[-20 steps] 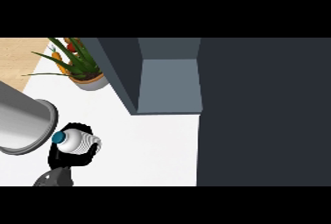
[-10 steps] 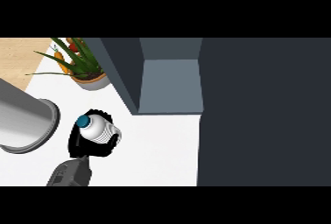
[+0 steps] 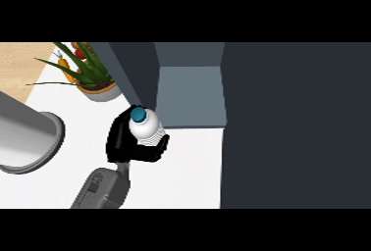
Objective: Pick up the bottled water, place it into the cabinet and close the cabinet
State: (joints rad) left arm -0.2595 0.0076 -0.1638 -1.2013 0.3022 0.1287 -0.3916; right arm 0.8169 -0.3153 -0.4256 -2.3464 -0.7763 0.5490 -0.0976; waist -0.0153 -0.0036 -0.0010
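The bottled water (image 3: pixel 144 127) is a white ribbed bottle with a blue cap, seen from above. My left hand (image 3: pixel 127 147) is shut round it, black fingers curling on both sides, with the grey forearm (image 3: pixel 103 187) coming up from the lower edge. The bottle hangs over the white counter (image 3: pixel 188 166), just in front of the cabinet's opening (image 3: pixel 190 95), by its dark left wall (image 3: pixel 138 68). The shelf inside looks blue-grey and bare. My right hand shows nowhere.
A large dark panel (image 3: pixel 297 127) fills the right side, next to the opening. A potted green plant (image 3: pixel 91 78) stands behind the hand, left of the cabinet. A big grey cylinder (image 3: pixel 25 137) lies along the left edge.
My left hand has carried the bottle up and to the right, from beside the grey cylinder to the front of the cabinet's opening. More forearm shows now.
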